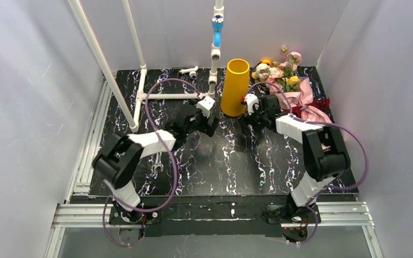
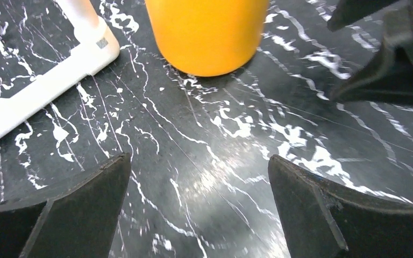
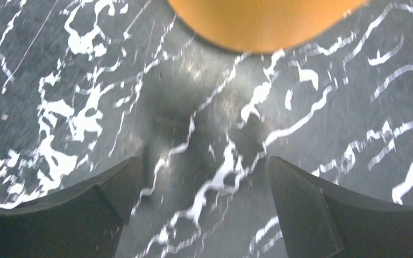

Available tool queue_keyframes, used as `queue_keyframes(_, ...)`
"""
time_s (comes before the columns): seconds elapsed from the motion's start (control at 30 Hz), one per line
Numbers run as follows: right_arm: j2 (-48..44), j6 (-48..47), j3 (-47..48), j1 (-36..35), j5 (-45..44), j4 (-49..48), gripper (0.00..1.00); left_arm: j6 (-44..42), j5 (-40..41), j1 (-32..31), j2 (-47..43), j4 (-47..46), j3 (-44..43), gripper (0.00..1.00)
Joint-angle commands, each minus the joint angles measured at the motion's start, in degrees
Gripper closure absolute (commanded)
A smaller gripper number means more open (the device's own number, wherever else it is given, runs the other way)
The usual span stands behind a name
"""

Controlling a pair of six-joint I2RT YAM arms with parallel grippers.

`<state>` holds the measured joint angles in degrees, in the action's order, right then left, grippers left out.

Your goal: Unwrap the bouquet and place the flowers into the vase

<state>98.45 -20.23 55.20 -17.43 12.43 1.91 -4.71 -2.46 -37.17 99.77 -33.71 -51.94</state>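
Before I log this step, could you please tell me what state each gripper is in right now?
Left gripper: open, holding nothing.
Right gripper: open, holding nothing.

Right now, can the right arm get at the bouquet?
Probably yes. The bouquet lies close beside its forearm, nothing between; but the open right gripper points at the vase, so it must swing round first.

The vase (image 1: 234, 86) stands upright at the back of the worktop (image 1: 215, 166), with the white pipe frame (image 1: 164, 97) close on its left and the bouquet (image 1: 306, 105) lying near on its right. The left gripper (image 2: 200, 166) and the right gripper (image 3: 204, 166) hang low just before its foot, near each other. Between each pair of spread fingers (image 2: 80, 215) is only bare worktop.
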Motion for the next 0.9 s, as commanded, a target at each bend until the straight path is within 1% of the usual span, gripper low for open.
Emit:
queue_keyframes(0.0,-12.0,1.1,-0.1,3.0,0.1,10.2,0.02,-0.1,-7.1,0.4,-13.1,7.3,5.9,0.0)
queue_keyframes(0.07,-15.9,1.1,1.3,5.4,0.4,14.6,0.01,0.0,-10.1,0.3,-17.2,10.7,7.7,0.0)
queue_keyframes(0.13,-17.7,0.1,4.0,8.5,-0.1,19.3,0.02,0.2,-11.9,0.3,-20.6,14.1,9.0,0.0)
queue_keyframes(0.23,-16.1,-3.0,10.6,15.6,-1.2,27.4,0.02,-0.6,-14.1,0.3,-24.4,19.6,9.3,0.0)
queue_keyframes(0.37,-9.3,-9.5,21.4,22.1,-6.0,37.9,0.03,-1.9,-16.5,0.3,-27.8,24.6,9.1,0.0)
queue_keyframes(0.43,-5.4,-11.6,26.0,24.9,-7.5,41.3,0.03,-2.2,-17.2,0.3,-29.0,26.6,8.6,0.0)
queue_keyframes(0.5,-1.2,-12.9,31.3,27.6,-8.9,44.6,0.03,-2.9,-17.6,0.3,-30.0,30.2,7.7,0.0)
queue_keyframes(0.6,6.3,-13.7,38.7,30.5,-10.7,48.5,0.05,-2.6,-17.4,0.3,-31.0,33.0,7.1,0.0)
queue_keyframes(0.63,8.6,-14.2,41.8,31.0,-11.5,49.6,0.05,-2.5,-17.4,0.3,-31.5,33.3,7.2,0.0)
queue_keyframes(0.7,12.2,-15.5,45.2,31.4,-14.0,50.4,0.06,-2.7,-17.6,0.3,-32.5,33.4,7.7,0.0)
queue_keyframes(0.87,19.3,-19.1,49.3,32.4,-15.9,50.3,0.06,-2.6,-17.3,0.3,-33.9,36.3,7.8,0.0)
